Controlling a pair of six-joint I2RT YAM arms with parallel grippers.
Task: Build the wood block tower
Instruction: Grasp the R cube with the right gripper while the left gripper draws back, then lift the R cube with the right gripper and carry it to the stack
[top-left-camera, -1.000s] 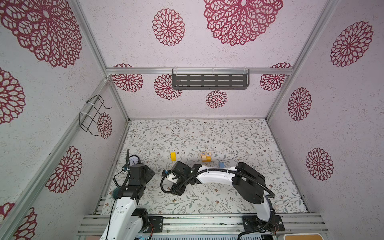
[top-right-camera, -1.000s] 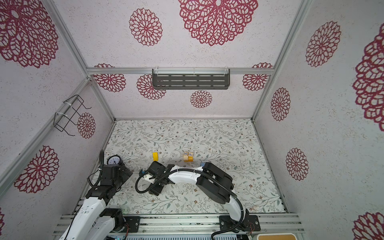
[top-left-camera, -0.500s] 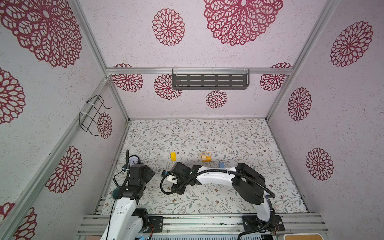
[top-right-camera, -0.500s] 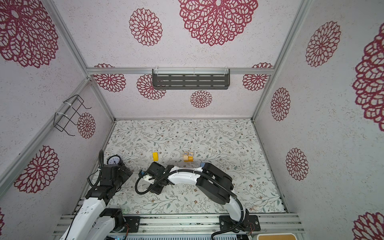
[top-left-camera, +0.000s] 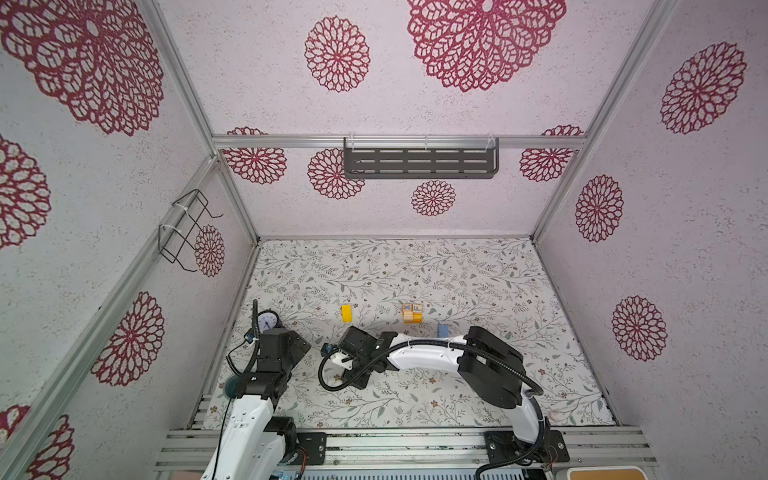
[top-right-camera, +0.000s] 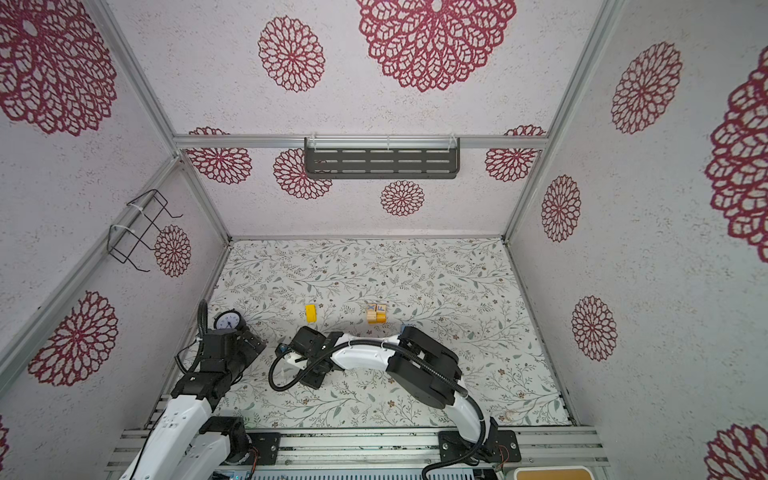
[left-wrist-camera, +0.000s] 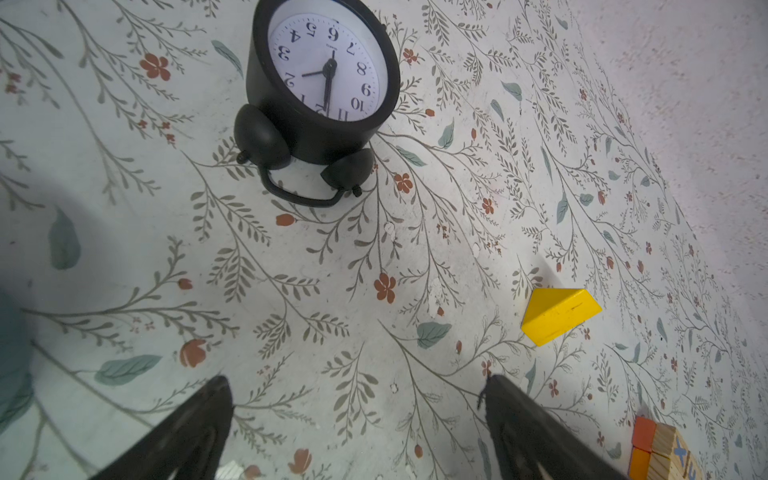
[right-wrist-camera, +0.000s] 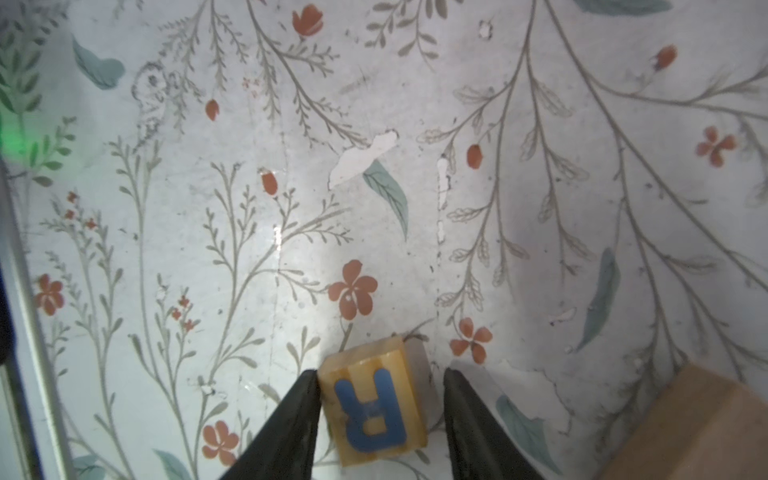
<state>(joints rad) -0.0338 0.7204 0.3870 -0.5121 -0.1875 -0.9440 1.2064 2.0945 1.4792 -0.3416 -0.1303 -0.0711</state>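
Note:
My right gripper (right-wrist-camera: 379, 371) has closed in on a natural-wood cube with a blue R (right-wrist-camera: 374, 407) that rests on the floral mat. One finger presses its side and the other stands hard by the opposite side. In both top views the right wrist (top-left-camera: 357, 349) hides this cube. A tan block (right-wrist-camera: 698, 428) lies close beside it. My left gripper (left-wrist-camera: 356, 380) is open over bare mat. A yellow wedge (top-left-camera: 346, 313) lies alone. To its right, lettered cubes sit on orange and yellow blocks in a small stack (top-left-camera: 412, 312). A light blue block (top-left-camera: 443, 330) peeks from behind the right arm.
A black alarm clock (top-left-camera: 268, 321) stands just beyond the left wrist, near the left wall. A grey shelf (top-left-camera: 419, 162) hangs on the back wall and a wire basket (top-left-camera: 187, 228) on the left wall. Walls enclose the mat (top-left-camera: 415, 270) on three sides.
The right gripper's jaws have narrowed around the lettered cube. Both arms stay almost where they were, and the loose blocks have not moved.

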